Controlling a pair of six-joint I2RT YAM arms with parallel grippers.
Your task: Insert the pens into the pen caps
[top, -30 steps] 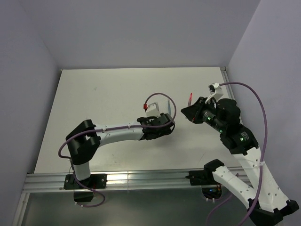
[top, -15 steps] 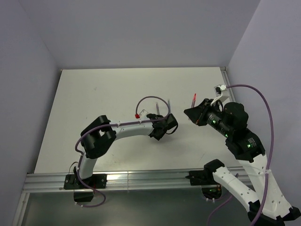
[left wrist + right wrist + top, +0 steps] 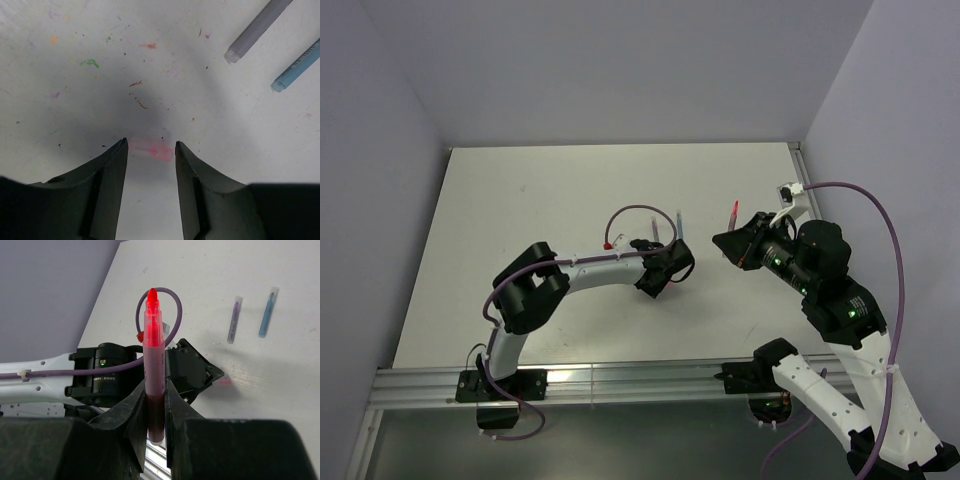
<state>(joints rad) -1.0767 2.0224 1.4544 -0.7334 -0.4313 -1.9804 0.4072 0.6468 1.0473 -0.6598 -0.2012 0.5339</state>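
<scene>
the left tool (image 3: 150,149) hangs low over a matt white, ink-flecked tabletop (image 3: 70,100), its dark wedge fingers half apart astride a stubby pink cap (image 3: 151,150) lying flat; whether they pinch it cannot be told. a slim grey pen (image 3: 257,31) and a blue pen (image 3: 297,67) lie side by side ahead, apart from the cap. the right tool (image 3: 155,387) clamps a glossy red pen (image 3: 153,335), tip up, above the tabletop.

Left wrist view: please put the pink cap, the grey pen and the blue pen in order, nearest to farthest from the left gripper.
1. pink cap, between the jaws.
2. grey pen, upper right.
3. blue pen, at the right edge.
</scene>
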